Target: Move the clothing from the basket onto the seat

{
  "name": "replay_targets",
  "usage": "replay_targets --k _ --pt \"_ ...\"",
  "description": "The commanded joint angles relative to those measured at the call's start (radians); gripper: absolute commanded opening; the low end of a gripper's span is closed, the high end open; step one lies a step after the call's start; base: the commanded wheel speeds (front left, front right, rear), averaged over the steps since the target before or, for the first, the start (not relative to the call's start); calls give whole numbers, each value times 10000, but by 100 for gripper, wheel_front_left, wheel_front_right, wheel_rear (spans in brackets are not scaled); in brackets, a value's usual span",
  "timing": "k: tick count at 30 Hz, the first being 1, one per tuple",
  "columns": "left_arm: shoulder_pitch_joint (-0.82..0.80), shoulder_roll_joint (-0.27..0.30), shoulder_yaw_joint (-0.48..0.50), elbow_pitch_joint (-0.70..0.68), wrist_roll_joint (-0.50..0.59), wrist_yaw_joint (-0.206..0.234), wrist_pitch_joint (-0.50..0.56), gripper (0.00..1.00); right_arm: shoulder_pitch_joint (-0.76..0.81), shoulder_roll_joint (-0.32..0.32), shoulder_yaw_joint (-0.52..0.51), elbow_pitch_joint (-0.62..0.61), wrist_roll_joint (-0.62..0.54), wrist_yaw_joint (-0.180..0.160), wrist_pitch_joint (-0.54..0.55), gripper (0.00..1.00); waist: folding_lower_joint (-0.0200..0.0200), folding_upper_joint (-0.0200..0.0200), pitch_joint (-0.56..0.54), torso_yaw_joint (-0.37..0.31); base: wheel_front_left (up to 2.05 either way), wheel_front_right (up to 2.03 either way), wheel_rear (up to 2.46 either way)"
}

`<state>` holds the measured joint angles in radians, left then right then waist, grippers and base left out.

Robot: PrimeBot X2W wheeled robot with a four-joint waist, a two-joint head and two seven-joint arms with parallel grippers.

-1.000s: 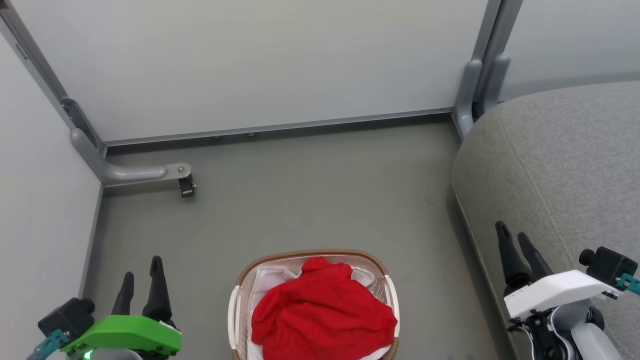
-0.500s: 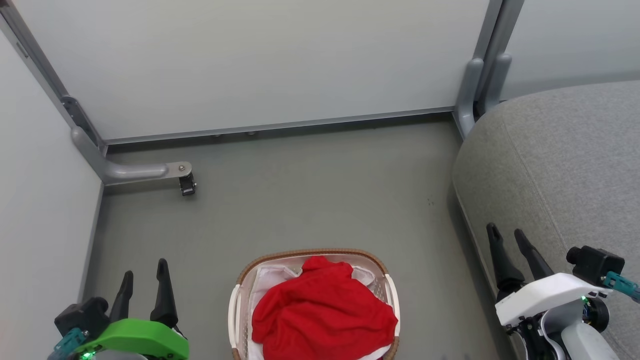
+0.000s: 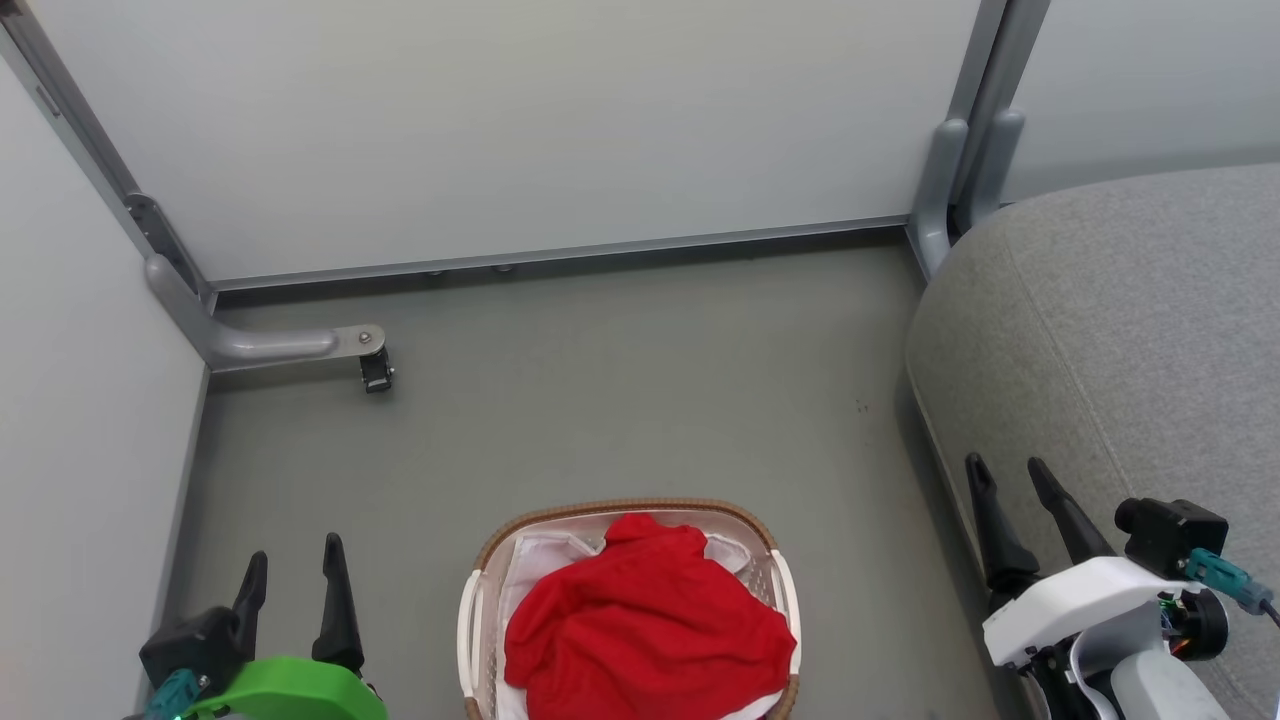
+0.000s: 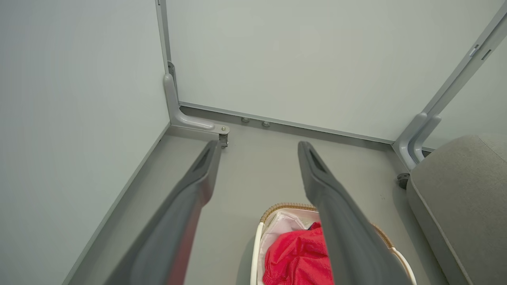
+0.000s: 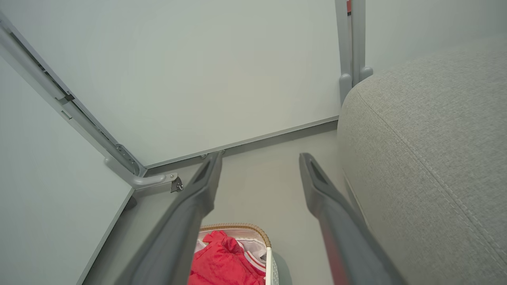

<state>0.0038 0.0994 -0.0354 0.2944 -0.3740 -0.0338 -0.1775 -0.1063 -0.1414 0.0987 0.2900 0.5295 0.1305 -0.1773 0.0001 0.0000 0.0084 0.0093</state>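
- we see the clothing (image 3: 645,630) as soft, matt red cloth.
- the basket (image 3: 467,625): smooth white perforated plastic, with a brown woven rim (image 3: 620,507) and white cloth liner (image 3: 545,555).
- we read the seat (image 3: 1130,330) as coarse-woven grey fabric.
- the floor (image 3: 620,400) looks smooth and matt.

Occluded and cropped regions

Head view: the bottom edge cuts off the near end of the oval white perforated plastic basket (image 3: 620,505) with its brown woven rim, and of the bright red fabric garment (image 3: 645,630). The garment hides most of the white cloth liner (image 3: 545,555). The right edge crops the large grey upholstered seat cushion (image 3: 1130,330). Left wrist view: the fingers (image 4: 340,221) of the left gripper (image 4: 258,143) blur toward the camera, and one covers part of the basket.
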Motion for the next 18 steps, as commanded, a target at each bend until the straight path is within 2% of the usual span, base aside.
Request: replay_targets --k 1,18 --pt "91 6 8 -75 265 50 -100 100 47 -56 1 -19 -264 3 -101 100 -1 0 -6 4 0 0 0" --pt "352 -122 102 11 1706 -51 -467 100 34 -61 115 333 -1592 4 -473 100 -1 0 2 33 0 0 0"
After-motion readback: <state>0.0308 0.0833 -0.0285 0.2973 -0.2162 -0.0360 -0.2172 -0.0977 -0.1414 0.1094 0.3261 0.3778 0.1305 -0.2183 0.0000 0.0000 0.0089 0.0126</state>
